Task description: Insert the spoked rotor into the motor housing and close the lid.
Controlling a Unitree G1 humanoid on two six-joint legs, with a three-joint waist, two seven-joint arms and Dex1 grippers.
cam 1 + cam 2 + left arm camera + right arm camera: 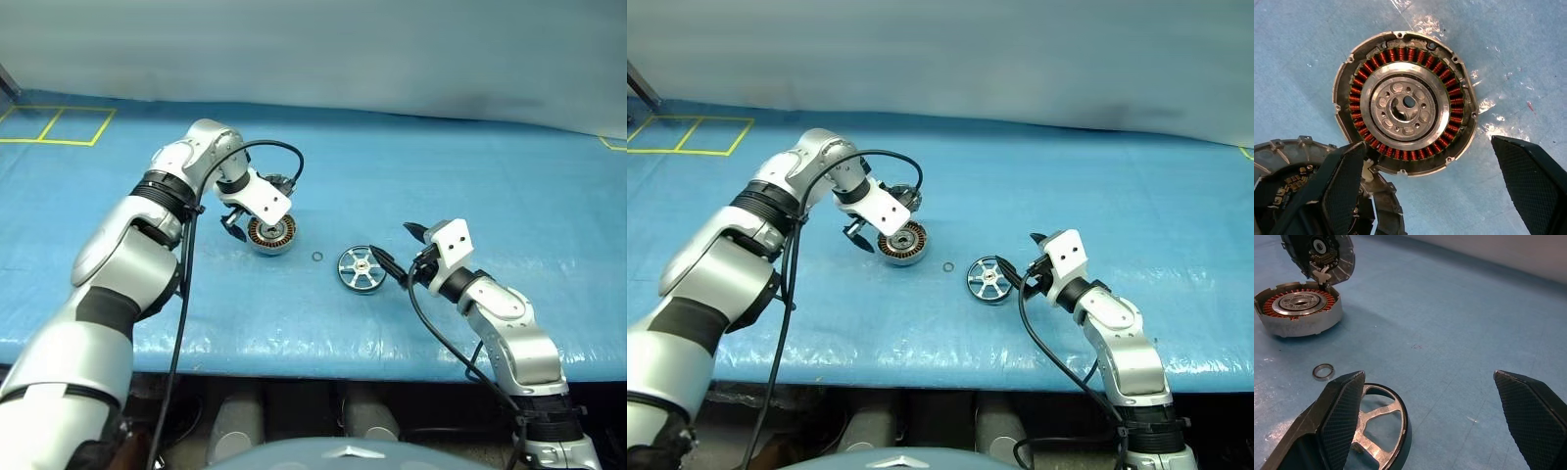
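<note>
While both grippers gape empty, spoked rotor (1378, 431) half-hidden (behind right gripper (1442, 423)).

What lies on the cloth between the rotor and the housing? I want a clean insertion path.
One tiny thin ring lies on the blue cloth between the spoked rotor and the motor housing. The lid stands open, leaving the housing's windings uncovered.
</note>
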